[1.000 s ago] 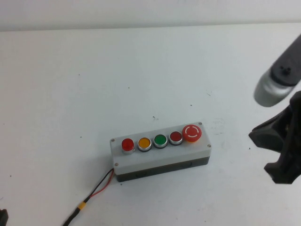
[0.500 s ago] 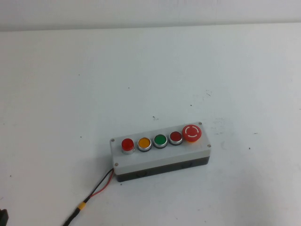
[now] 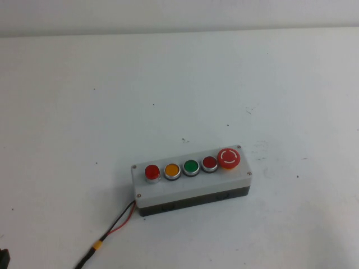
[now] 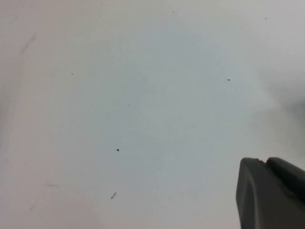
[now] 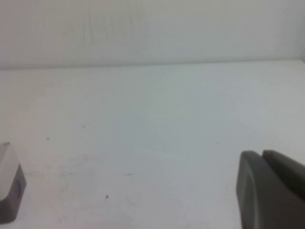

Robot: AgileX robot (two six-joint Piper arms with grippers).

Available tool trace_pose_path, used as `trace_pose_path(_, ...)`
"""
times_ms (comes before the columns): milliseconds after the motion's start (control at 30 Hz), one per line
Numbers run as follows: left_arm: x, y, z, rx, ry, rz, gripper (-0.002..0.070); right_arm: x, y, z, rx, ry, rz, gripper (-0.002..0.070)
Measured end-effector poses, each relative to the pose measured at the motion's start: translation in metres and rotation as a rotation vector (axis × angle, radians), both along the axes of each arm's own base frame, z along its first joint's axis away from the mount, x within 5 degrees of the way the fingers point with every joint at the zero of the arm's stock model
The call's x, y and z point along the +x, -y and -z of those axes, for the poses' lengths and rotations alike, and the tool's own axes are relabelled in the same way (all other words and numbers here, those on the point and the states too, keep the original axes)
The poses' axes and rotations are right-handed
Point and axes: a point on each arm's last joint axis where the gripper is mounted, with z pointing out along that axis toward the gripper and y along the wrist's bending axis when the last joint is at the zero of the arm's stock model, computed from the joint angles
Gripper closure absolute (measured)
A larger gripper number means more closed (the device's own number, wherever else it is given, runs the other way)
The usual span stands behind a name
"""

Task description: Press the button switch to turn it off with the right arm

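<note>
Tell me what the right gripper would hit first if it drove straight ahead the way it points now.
Probably nothing but bare white table. Both fingers of the right gripper show in its wrist view; the grey box sits off to the side, out of that line. The left gripper is over bare table.

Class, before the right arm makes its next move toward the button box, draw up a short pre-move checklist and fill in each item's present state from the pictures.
1. Button switch visible at the button box's left end: ok.
2. Nothing covering the switch: ok.
3. Switch lit or off: cannot tell.
4. Right gripper near the box: not ok; absent from the high view, its wrist view catching only a box corner.
5. Right gripper shut for pressing: cannot tell.
6. Left gripper away from the box, over bare table: ok.
</note>
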Motion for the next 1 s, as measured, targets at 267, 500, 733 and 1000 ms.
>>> trace_pose_path(267,0.0,0.0,0.0,0.0,0.0,0.0,0.0677,-0.011,0.0,0.017,-0.014,-0.15,-0.004,0.0693)
trace_pose_path(500,0.0,0.0,0.0,0.0,0.0,0.0,0.0677,-0.012,0.0,0.021,-0.024,-0.195,-0.009,0.0693)
trace_pose_path(733,0.0,0.0,0.0,0.0,0.0,0.0,0.0677,-0.012,0.0,0.021,-0.016,-0.196,-0.014,0.0693)
trace_pose_path(1000,0.0,0.0,0.0,0.0,0.0,0.0,0.0677,-0.012,0.0,0.021,-0.014,-0.196,-0.015,0.0693)
